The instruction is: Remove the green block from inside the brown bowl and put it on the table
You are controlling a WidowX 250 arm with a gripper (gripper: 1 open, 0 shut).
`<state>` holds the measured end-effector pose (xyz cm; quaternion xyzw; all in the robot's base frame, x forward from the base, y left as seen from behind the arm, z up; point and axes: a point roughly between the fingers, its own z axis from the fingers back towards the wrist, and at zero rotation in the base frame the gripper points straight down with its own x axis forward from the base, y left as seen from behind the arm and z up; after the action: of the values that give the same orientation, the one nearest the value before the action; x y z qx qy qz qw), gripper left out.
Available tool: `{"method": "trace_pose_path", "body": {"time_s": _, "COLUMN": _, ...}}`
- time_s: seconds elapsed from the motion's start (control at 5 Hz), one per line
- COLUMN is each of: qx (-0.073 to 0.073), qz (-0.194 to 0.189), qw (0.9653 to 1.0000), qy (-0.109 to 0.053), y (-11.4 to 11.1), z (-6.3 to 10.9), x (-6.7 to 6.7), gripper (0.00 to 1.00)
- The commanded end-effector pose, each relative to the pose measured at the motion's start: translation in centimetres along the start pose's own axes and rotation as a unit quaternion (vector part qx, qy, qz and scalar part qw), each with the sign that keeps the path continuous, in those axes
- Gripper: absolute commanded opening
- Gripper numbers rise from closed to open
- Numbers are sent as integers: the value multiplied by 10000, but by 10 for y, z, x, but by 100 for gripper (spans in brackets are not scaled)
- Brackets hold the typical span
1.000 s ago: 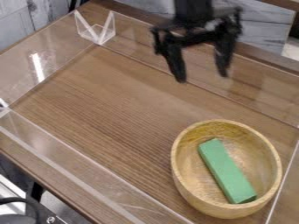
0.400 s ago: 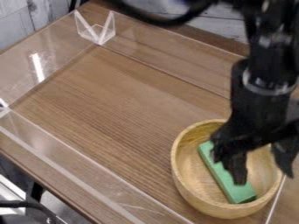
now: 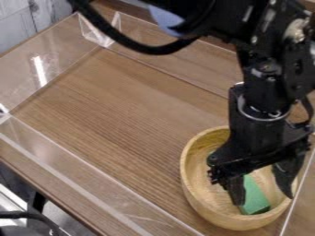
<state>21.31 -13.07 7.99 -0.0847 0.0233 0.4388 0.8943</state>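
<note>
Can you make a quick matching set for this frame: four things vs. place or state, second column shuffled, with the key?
Things:
1. green block
2. brown bowl
3. hand
4. table

Place or state:
A. open, pointing down into the bowl
B. wood grain, bare in its middle
C. lying inside the bowl, partly hidden
D. standing near the right front corner

Pairs: 1-C, 2-D, 3-A, 4-B

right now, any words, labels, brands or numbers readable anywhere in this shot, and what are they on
None. No text, label, brand or number shows on the green block, the brown bowl, the table, the clear acrylic walls or the black gripper.
</note>
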Motion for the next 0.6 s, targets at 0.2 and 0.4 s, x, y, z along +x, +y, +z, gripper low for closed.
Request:
{"method": "trace_pose_path", "body": {"time_s": 0.2, "qx": -156, "qz": -8, "qw": 9999, "qy": -27, "y": -7, "z": 0, "x": 13, "gripper": 100}}
{"method": "trace_pose_path", "body": {"time_s": 0.4, "qx": -149, "qz": -9, "qw": 9999, "qy": -21, "y": -8, "z": -5, "x": 16, "gripper": 100}}
